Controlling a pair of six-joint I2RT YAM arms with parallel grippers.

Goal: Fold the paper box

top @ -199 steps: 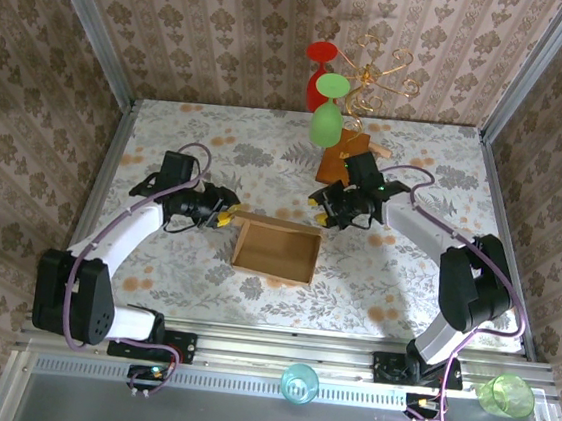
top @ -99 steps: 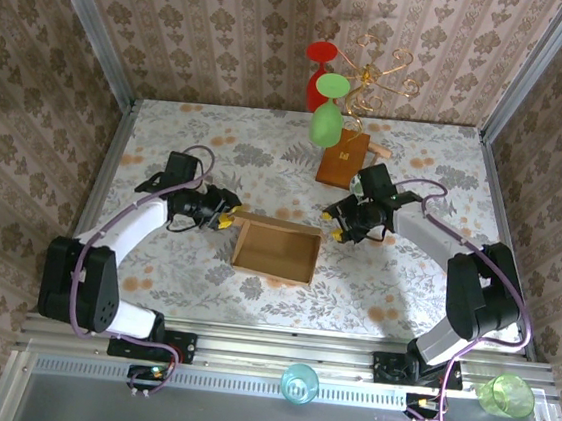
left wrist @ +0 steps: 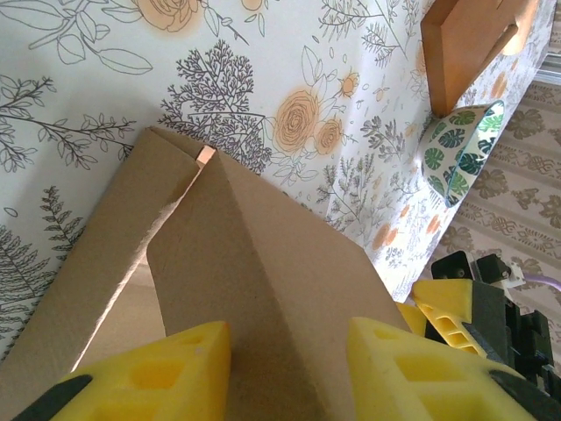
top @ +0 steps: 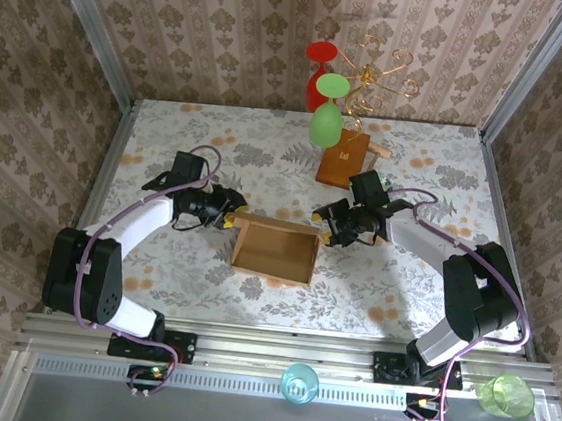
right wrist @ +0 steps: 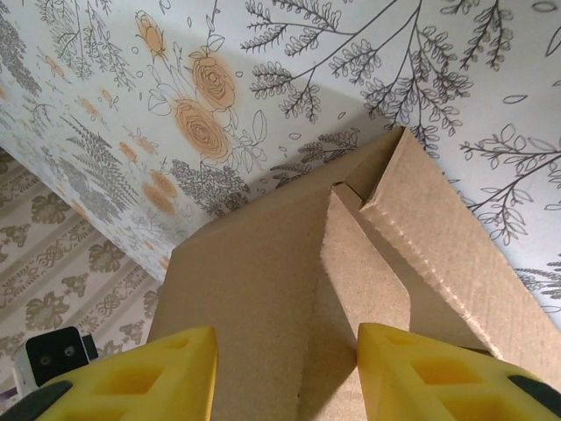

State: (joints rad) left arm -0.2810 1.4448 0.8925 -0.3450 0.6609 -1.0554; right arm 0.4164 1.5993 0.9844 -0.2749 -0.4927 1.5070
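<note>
**Open box lies crosswise, a gripper astride each far corner**

Nearest, on the metal rail at 6 o'clock, stand a teal cup (top: 299, 382) and, towards 4 o'clock, a green cup (top: 506, 394).

The paper box (top: 277, 252) lies just to the 6 o'clock side of the middle of the floral table (top: 218, 144), open side up. Its cardboard is plain. Its long axis runs from 9 to 3 o'clock, the 3 o'clock end tipped slightly nearer.

The left gripper (top: 232, 218) is at the box's 10 o'clock corner and the right gripper (top: 325, 235) at its 2 o'clock corner, pointing at each other along the far wall. In each wrist view the yellow fingers stand apart with a raised end flap between them. Whether they press on the cardboard cannot be told.

Beyond, at 1 o'clock from the box and well apart from it, lies an orange-brown board (top: 343, 159). Its gold mark is too small to read.

Farthest, at 12 o'clock, a green glass (top: 326, 123) and a red glass (top: 318, 74) hang on a gold wire rack (top: 381, 75).
</note>
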